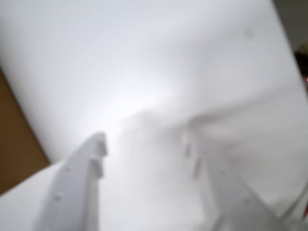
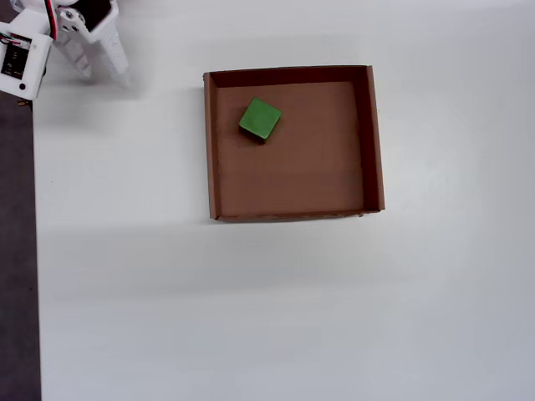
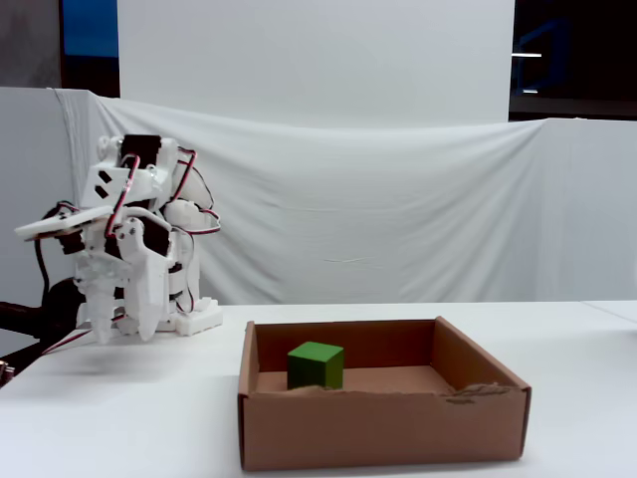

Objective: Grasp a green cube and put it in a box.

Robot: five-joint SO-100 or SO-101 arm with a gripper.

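The green cube [image 2: 260,119] lies inside the brown cardboard box [image 2: 209,150], near its back left corner in the overhead view. In the fixed view the cube [image 3: 317,364] sits on the bottom of the box [image 3: 383,428]. My white gripper [image 2: 100,68] is far from the box, folded back at the top left of the table, and points down in the fixed view [image 3: 121,334]. In the blurred wrist view the gripper [image 1: 143,142] has its fingers wide apart over the white table, with nothing between them.
The white table [image 2: 292,309] is bordered by a dark strip [image 2: 17,251] at the left in the overhead view. A white cloth backdrop [image 3: 398,219] hangs behind the table. A brown patch [image 1: 14,149] shows at the left edge of the wrist view.
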